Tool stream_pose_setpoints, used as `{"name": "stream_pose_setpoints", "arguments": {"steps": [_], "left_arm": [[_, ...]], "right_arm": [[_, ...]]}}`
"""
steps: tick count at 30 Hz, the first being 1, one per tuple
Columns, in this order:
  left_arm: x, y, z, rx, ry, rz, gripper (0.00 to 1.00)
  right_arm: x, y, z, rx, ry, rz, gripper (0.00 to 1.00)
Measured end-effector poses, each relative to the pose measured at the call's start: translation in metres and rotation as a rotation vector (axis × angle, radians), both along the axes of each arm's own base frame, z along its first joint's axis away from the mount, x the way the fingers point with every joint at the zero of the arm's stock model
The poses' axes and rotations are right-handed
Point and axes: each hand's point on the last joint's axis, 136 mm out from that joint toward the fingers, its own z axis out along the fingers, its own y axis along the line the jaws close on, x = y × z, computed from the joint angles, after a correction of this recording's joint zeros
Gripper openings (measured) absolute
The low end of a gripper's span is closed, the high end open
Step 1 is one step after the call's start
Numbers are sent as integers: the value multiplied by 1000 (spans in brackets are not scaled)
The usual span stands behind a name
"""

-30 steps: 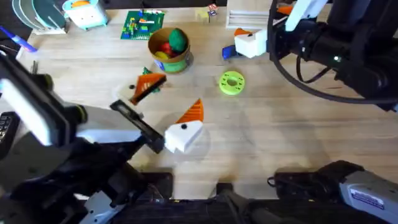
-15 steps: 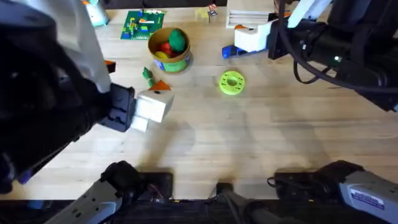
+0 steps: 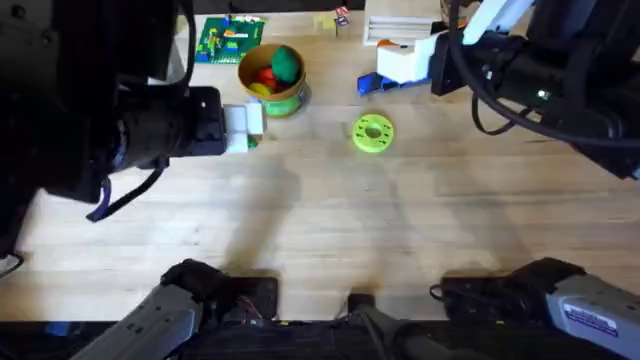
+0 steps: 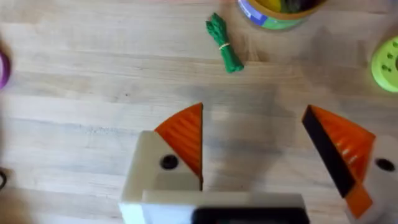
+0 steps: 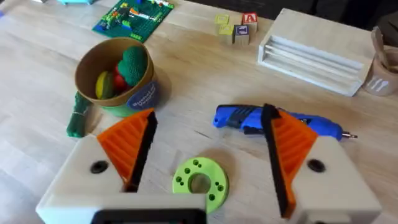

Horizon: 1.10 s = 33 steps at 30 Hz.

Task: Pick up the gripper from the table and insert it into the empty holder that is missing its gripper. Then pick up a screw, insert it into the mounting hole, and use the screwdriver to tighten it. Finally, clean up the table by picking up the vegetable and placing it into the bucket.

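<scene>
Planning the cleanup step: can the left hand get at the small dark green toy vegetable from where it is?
Probably yes. The left hand is open above bare wood, and the small dark green toy vegetable lies flat just ahead of it, apart from the yellow-olive tub, with nothing in between.

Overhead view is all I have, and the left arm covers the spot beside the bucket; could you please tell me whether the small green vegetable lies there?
Observer: Yes. In the left wrist view the vegetable lies flat on the table, close to the bucket but not touching it.
Operator: Thank you. Is the left gripper open, and is it holding anything?
Observer: The left gripper is open and empty, with bare wood showing between its fingers.
Operator: Do both of its fingers carry their orange pads?
Observer: Yes, an orange ribbed pad sits on each white finger block.
</scene>
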Motion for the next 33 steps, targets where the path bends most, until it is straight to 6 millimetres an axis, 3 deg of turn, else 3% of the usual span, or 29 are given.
{"name": "stream_pose_setpoints", "arguments": {"steps": [3,7,11,19,20,28,31,33], "left_arm": [[10,13,-18,-30,44,104,991],[24,24,-63,-79,125,191,991],[43,22,-98,-152,153,194,991],[67,34,-142,-200,235,227,991],[69,39,-161,-206,288,241,992],[95,39,-184,-226,270,234,979],[101,38,-188,-232,260,231,863],[102,37,-192,-236,269,223,630]], "right_arm": [[0,0,0,0,0,0,991],[0,0,0,0,0,0,992],[0,0,0,0,1,0,991],[0,0,0,-1,2,0,991],[0,0,-1,-1,2,0,991],[0,0,-1,-1,2,0,992],[0,0,-1,-1,3,0,991],[0,0,-1,-1,3,0,991]]}}
